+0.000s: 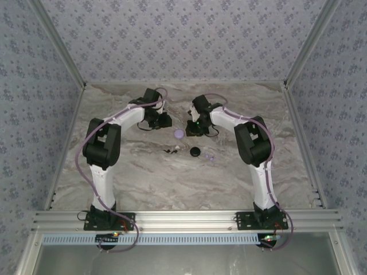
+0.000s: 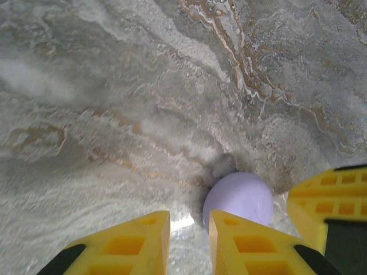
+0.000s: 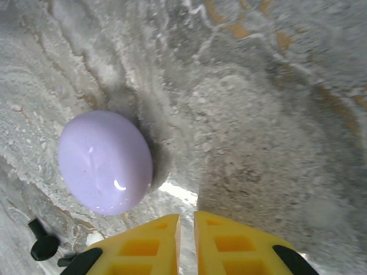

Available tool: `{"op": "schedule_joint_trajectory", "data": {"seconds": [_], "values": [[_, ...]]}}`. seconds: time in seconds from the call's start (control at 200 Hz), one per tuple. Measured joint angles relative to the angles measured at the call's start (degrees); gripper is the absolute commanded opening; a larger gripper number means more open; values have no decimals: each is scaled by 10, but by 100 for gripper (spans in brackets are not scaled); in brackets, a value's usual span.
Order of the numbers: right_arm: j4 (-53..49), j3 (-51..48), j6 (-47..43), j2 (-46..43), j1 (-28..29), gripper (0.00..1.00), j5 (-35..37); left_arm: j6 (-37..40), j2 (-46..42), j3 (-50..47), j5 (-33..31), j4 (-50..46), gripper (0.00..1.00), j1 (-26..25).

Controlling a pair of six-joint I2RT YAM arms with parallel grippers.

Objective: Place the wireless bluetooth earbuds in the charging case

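Marble table (image 1: 143, 177). The closed lilac case (image 3: 106, 162) lies between two arms; left gripper (image 2: 189, 220) and right gripper (image 3: 186, 220), both pinched together and empty, flank it, probably to open it.

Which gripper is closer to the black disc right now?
Right. The right gripper sits just beyond the black disc, nearly straight behind it. The left gripper is farther, beyond and left of the disc, on the other side of the lilac case.
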Motion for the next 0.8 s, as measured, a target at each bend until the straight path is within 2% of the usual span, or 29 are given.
{"op": "schedule_joint_trajectory", "data": {"seconds": [0.29, 0.8], "values": [[21, -1, 16, 0, 13, 14, -12, 0, 55, 10, 19, 8, 17, 0], [16, 40, 28, 37, 13, 14, -5, 0, 34, -28, 24, 30, 16, -7]]}}
